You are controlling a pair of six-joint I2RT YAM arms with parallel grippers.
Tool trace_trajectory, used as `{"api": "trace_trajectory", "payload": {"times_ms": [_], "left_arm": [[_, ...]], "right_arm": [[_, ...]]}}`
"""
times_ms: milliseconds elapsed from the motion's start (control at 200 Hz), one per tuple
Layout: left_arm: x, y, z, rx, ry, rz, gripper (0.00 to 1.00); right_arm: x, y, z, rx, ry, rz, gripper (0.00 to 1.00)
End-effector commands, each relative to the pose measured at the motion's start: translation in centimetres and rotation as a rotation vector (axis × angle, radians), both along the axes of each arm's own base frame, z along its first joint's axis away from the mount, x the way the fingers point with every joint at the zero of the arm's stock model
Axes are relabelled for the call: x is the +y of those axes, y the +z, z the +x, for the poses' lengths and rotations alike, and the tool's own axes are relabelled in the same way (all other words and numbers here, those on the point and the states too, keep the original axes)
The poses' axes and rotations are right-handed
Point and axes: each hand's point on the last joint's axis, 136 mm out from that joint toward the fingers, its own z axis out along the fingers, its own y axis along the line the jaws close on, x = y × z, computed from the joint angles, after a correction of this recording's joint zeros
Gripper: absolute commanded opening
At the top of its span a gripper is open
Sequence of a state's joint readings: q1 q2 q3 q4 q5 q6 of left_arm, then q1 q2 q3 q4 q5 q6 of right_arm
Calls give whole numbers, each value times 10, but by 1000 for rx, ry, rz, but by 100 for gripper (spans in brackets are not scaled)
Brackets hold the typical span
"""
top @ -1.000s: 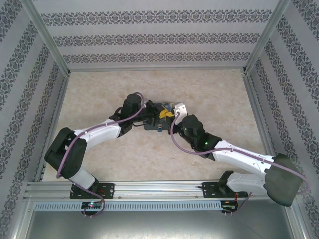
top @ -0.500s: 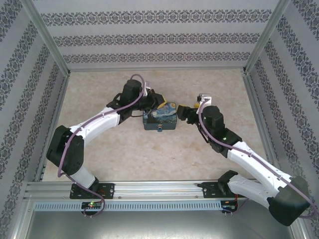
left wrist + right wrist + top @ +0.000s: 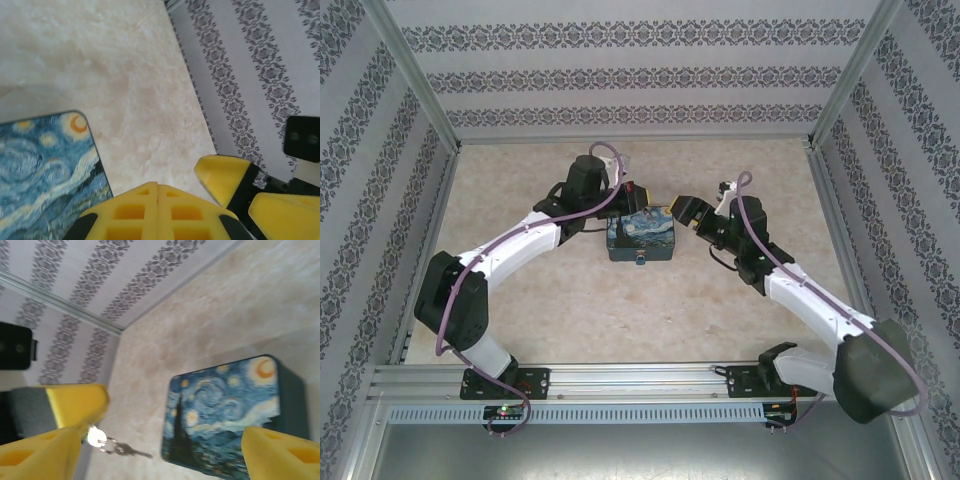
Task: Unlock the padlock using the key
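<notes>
The padlock (image 3: 640,260) is a tiny blue thing hanging at the near edge of the Starry Night box (image 3: 641,238) (image 3: 230,415) (image 3: 45,170). My left gripper (image 3: 638,191) (image 3: 157,186) hovers by the box's far edge, fingers pressed together. From the right wrist view, the key (image 3: 94,436) shows its round silver head just under the left gripper (image 3: 75,402), with a ring and a dark key dangling from it in the air. My right gripper (image 3: 681,212) (image 3: 160,440) (image 3: 250,195) stands open just right of the box, facing the left gripper, nothing between its fingers.
The patterned back wall (image 3: 630,75) and side walls (image 3: 890,160) close in the beige tabletop (image 3: 620,310). A metal rail (image 3: 640,380) runs along the near edge by the arm bases. Purple cables (image 3: 605,160) loop off both arms.
My right gripper has opened and drawn back to the right, off the box. My left gripper has risen and shifted toward the box's far side, staying shut.
</notes>
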State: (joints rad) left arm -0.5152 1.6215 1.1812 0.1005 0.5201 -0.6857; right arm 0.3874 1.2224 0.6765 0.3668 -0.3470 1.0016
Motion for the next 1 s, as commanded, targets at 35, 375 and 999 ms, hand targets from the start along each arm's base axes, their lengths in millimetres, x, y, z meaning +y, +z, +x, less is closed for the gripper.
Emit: {"api": "trace_trajectory", "payload": {"times_ms": [35,375,999], "left_arm": [[3,35,14,-227,31,-79,0],[17,64,18,-275,163,-419,0],[32,72,14,-238,231,-611,0]], "right_arm": [[13,35,7,-62,50,258,77],[28,57,12,-161,115,383,61],[73,70,13,-198,247,427,48]]}}
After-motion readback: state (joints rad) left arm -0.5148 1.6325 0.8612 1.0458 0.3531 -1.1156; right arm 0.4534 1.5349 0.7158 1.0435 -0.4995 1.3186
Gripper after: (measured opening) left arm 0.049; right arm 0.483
